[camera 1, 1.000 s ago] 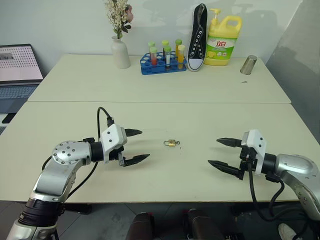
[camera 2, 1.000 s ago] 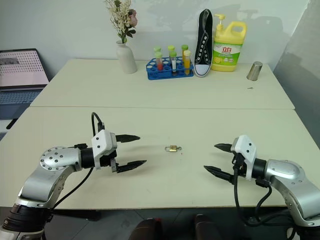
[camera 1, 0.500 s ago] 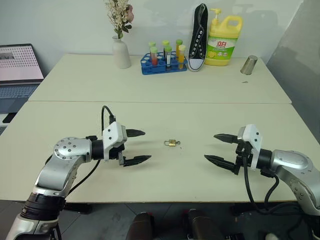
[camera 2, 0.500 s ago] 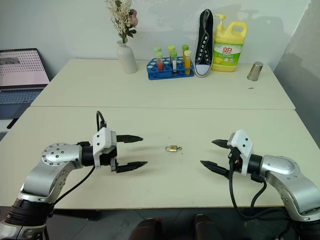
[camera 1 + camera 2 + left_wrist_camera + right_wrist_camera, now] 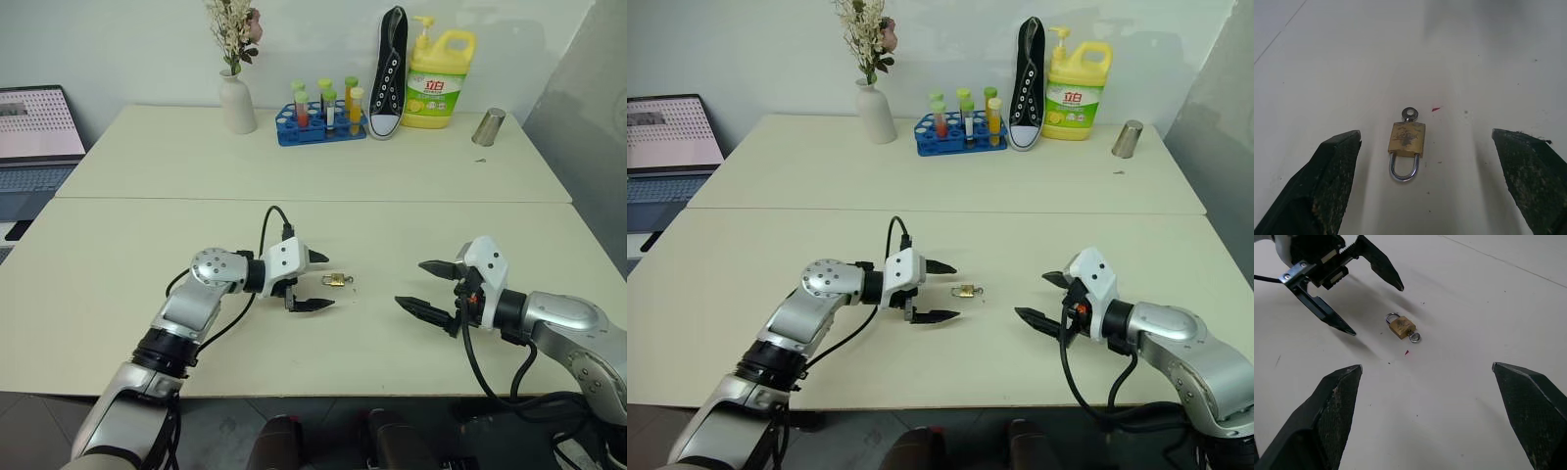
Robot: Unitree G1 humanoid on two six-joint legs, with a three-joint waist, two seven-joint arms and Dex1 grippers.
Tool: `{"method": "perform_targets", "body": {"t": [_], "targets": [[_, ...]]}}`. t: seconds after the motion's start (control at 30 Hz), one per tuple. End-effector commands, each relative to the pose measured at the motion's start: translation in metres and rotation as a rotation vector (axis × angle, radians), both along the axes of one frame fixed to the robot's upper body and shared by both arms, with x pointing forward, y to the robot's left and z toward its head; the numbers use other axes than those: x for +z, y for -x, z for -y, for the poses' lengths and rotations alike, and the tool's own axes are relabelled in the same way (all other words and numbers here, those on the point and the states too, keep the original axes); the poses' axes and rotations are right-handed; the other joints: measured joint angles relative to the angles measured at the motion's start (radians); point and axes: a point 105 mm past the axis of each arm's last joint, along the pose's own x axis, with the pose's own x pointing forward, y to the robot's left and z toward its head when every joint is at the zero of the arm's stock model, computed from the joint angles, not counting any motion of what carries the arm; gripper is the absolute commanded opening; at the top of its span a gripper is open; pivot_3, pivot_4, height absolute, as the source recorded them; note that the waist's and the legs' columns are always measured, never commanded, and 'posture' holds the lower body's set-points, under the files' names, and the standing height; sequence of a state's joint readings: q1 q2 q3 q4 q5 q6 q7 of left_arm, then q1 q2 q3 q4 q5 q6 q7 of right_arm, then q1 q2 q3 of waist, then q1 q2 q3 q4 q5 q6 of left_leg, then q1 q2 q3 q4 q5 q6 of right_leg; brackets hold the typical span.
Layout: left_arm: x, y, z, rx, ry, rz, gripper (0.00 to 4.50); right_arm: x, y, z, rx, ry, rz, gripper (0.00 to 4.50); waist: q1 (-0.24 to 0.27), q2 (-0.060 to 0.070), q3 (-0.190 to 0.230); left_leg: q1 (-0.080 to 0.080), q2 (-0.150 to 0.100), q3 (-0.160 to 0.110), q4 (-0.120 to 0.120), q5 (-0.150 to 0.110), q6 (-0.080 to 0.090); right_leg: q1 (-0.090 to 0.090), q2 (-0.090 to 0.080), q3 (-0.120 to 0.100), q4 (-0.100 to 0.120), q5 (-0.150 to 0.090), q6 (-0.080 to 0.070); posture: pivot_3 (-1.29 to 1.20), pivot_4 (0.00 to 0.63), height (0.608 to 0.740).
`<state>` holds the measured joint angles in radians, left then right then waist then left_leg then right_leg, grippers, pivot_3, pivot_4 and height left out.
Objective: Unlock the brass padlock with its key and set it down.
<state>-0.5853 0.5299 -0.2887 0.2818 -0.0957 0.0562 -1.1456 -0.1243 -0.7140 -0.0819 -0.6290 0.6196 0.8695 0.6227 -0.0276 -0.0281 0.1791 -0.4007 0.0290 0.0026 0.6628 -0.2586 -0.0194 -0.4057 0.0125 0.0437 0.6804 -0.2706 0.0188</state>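
Pale table (image 5: 118, 245) before a white wall, brass padlock (image 5: 336, 281) lying flat mid-table.
Left gripper (image 5: 318, 280) just beside it, right gripper (image 5: 426, 286) farther off, both spread wide; the left wrist view shows a key (image 5: 1410, 113) (ringed head) in its body.

I see gold-brass padlock (image 5: 1407, 138) w/ silver shackle on cream counter (image 5: 294, 166), black claw fingers (image 5: 1322, 186), yellow soap jug (image 5: 437, 81), blue tube rack (image 5: 318, 125).
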Motion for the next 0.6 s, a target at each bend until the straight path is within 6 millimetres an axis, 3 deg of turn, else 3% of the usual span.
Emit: {"method": "perform_targets", "body": {"t": [0.03, 0.33, 0.6], "targets": [[0.000, -0.010, 0.006, -0.004, -0.015, 0.026, 4.50, 0.011, 0.009, -0.005, 0.013, -0.016, 0.031, 4.46, 0.000, 0.000, 0.000, 0.000, 0.000, 0.000, 0.000, 0.000, 0.000, 0.000, 0.000, 0.000, 0.000, 0.000, 0.000, 0.00, 0.150, 0.740], [-0.010, -0.016, 0.018, -0.056, -0.042, -0.029, 4.50, 0.005, 0.037, -0.016, 0.120, 0.002, -0.021, 4.46, 0.000, 0.000, 0.000, 0.000, 0.000, 0.000, 0.000, 0.000, 0.000, 0.000, 0.000, -0.001, 0.000, 0.000, 0.000, 0.00, 0.150, 0.740], [-0.016, -0.022, 0.023, -0.034, -0.054, -0.062, 4.50, 0.010, 0.030, -0.012, 0.072, -0.003, 0.010, 4.46, 0.000, 0.000, 0.000, 0.000, -0.001, 0.000, 0.000, 0.000, 0.000, 0.000, 0.000, -0.001, 0.000, 0.000, 0.000, 0.00, 0.150, 0.740]]}}
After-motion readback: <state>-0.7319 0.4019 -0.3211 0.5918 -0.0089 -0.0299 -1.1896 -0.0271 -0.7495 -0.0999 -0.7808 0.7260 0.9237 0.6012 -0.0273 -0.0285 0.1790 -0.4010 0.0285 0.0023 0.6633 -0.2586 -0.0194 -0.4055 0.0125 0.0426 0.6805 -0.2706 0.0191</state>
